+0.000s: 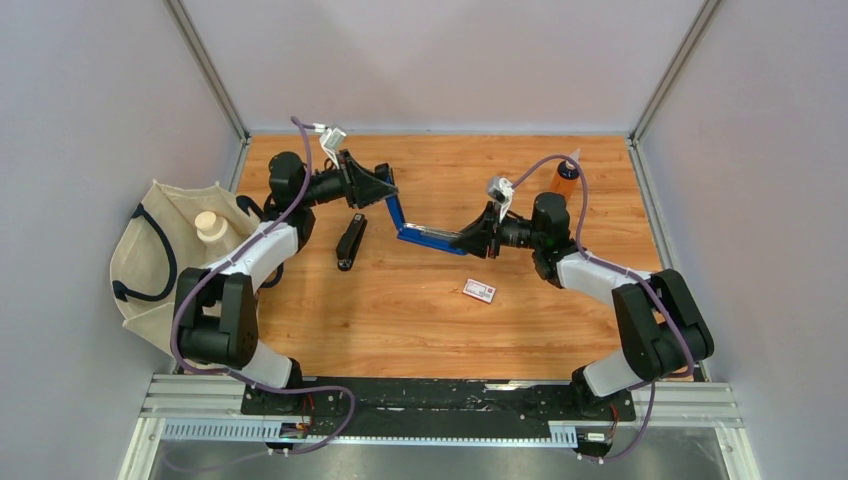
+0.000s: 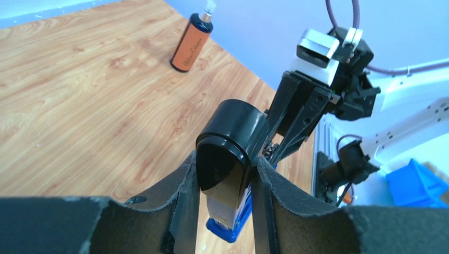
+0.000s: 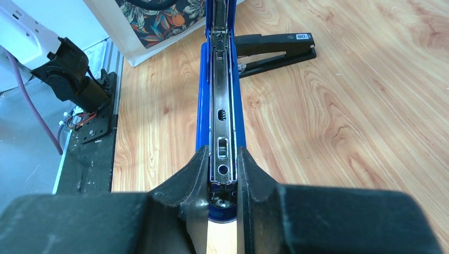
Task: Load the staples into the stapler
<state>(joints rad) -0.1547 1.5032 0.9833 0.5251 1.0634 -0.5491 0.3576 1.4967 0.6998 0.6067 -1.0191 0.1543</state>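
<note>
Both ends of the opened blue metal stapler [image 1: 425, 238] are clamped, left pincer [image 2: 225, 170] on its black cap, right pincer [image 3: 222, 180] on its magazine, while the tiny red-labelled cardboard staple box [image 1: 479, 291] lies nearer on the wooden worktop [image 1: 560, 330], seemingly light, crushable, best nipped by its long edges.

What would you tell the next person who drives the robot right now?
Left gripper: shut on the blue stapler, on its black-capped top arm.
Right gripper: shut on its other arm, metal channel showing.
The stapler is held swung open above the table.
The staple box lies on the table, apart from both grippers.
Done: stapler opened.
Left: fetch a strip, lay it in the channel, close the stapler.
</note>
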